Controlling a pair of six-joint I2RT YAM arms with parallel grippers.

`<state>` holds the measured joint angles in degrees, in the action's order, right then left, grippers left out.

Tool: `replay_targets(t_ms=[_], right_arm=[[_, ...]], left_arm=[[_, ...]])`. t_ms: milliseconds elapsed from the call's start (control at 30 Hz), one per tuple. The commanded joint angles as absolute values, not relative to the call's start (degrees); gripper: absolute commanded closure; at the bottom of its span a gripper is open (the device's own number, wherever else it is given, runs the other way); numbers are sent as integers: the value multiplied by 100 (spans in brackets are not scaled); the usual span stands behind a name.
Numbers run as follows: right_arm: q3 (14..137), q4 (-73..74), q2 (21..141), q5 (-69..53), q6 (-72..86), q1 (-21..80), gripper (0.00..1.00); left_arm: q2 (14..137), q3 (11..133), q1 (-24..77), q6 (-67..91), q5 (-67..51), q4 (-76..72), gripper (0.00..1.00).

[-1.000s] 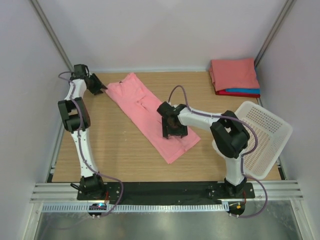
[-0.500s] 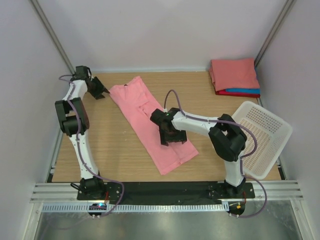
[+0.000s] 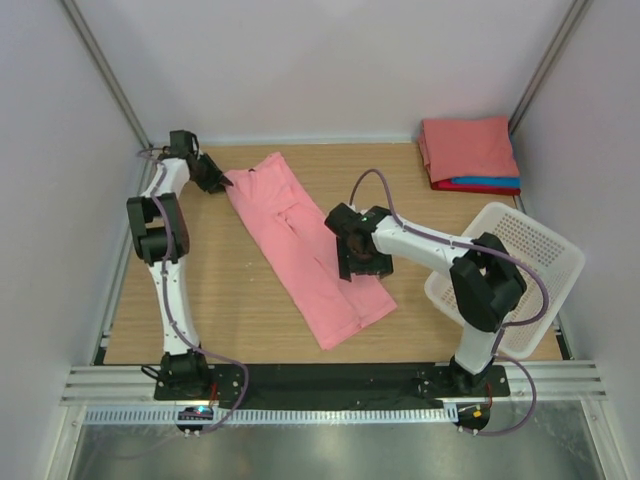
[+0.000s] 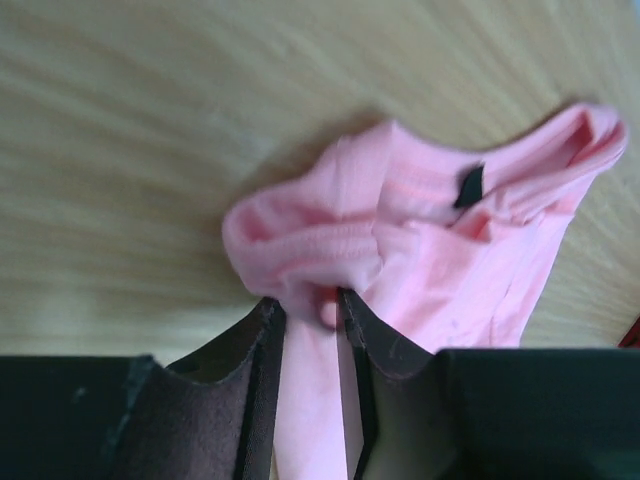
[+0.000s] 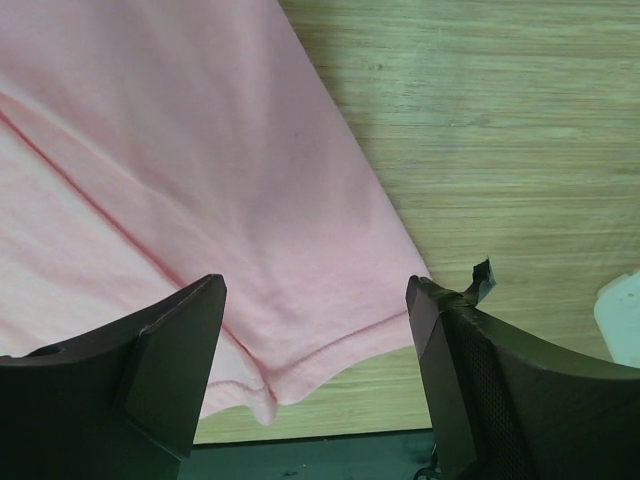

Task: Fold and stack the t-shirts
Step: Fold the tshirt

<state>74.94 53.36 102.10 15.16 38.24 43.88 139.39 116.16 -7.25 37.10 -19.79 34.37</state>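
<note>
A salmon-pink t-shirt [image 3: 300, 240] lies folded into a long strip, slanting across the table from back left to front middle. My left gripper [image 3: 222, 183] is at its collar end. In the left wrist view the left gripper [image 4: 308, 300] is shut on a bunched fold of the t-shirt [image 4: 420, 240] beside the neck label. My right gripper [image 3: 362, 266] hovers over the strip's lower right edge. In the right wrist view the right gripper [image 5: 315, 300] stands open, its fingers [image 5: 180, 350] straddling the hem of the t-shirt [image 5: 200, 150] without touching it.
A stack of folded t-shirts sits at the back right: salmon [image 3: 468, 147] on top, blue [image 3: 492, 182] and red [image 3: 465, 187] below. A white mesh basket [image 3: 535, 270] tilts over the table's right edge. Bare wood [image 5: 500, 150] lies right of the hem.
My left gripper has moved right onto the collar and closed on it. My right gripper slid left along the shirt, then back right to the hem edge, staying open.
</note>
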Motion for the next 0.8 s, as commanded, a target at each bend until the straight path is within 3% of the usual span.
replay_targets(t_ms=[0, 233, 367, 567, 767], right_arm=[[7365, 5124, 10002, 1503, 3770, 4316, 19], [7506, 5185, 9923, 1240, 3771, 4087, 19], [7567, 5159, 9888, 678, 3639, 3920, 19], [7436, 5027, 9747, -342, 3226, 3534, 19], [7208, 4966, 9633, -694, 2875, 3051, 26]], left_arm=[[14448, 12320, -773, 3779, -1653, 3472, 76], [15547, 14026, -861, 4148, -1924, 3367, 92], [15540, 13984, -949, 4201, -2223, 3129, 73], [13592, 11886, -1002, 3701, -1724, 3531, 54], [11016, 9074, -879, 3709, -1355, 4042, 54]])
